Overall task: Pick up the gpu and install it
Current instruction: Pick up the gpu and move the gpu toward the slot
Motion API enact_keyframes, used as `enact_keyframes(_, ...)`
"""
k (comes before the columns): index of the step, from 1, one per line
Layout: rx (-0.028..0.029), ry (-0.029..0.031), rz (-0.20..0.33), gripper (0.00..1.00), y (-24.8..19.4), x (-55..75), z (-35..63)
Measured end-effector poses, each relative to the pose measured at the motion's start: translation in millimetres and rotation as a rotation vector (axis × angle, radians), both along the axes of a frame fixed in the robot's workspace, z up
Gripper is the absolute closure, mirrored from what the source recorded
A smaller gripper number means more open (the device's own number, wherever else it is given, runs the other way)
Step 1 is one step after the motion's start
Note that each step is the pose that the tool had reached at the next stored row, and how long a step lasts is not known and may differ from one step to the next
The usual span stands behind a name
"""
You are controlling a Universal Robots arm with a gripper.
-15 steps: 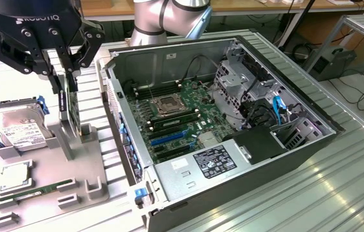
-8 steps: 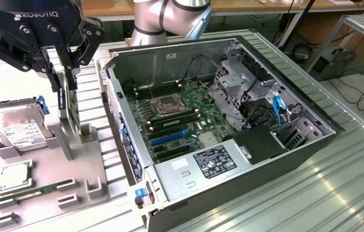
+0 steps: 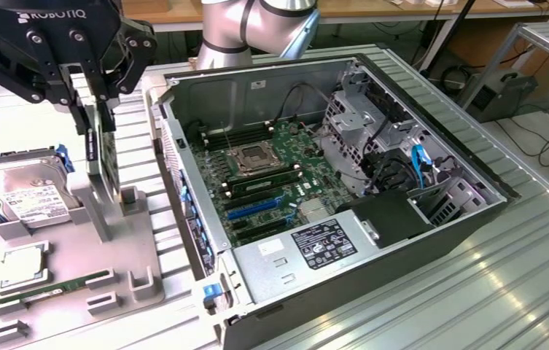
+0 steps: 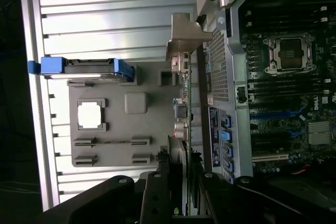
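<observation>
Beside the open case [image 3: 211,98], ROBOTIQ-marked jaws grip the gpu [image 3: 107,171].

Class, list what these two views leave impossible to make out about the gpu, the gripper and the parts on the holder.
gpu fan side: card is edge-on in both views.
gripper body: cut off by the exterior view's top edge.
hard drive label: exterior view, print too small.
</observation>
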State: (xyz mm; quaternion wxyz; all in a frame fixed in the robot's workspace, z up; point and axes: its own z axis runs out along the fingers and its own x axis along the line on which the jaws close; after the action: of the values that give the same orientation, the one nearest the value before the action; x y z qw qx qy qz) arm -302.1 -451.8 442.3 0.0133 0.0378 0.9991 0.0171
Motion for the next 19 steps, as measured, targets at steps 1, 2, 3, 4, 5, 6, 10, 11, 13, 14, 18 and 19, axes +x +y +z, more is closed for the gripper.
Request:
enact_keyframes(1,0.0,0.0,0.0,0.74,0.0,0.0,0.6)
enact_keyframes(2,0.0,0.0,0.0,0.74,0.0,0.0,1.2)
enact_keyframes(3,0.0,0.0,0.0,0.74,0.0,0.0,1.7)
enact_keyframes(4,0.0,0.0,0.0,0.74,0.0,0.0,2.2)
enact_keyframes(5,0.0,0.0001,0.0,0.74,0.0,0.0,2.8)
enact_keyframes(6,0.0,0.0,0.0,0.74,0.0,0.0,3.4)
enact_keyframes(10,0.0,0.0,0.0,0.74,0.0,0.0,5.8)
enact_keyframes(11,0.0,0.0,0.0,0.74,0.0,0.0,6.3)
enact_keyframes(13,0.0,0.0,0.0,0.74,0.0,0.0,7.3)
enact_keyframes(14,0.0,0.0,0.0,0.74,0.0,0.0,7.9)
enact_keyframes(18,0.0,0.0,0.0,0.74,0.0,0.0,9.6)
enact_keyframes(19,0.0,0.0,0.0,0.74,0.0,0.0,10.0)
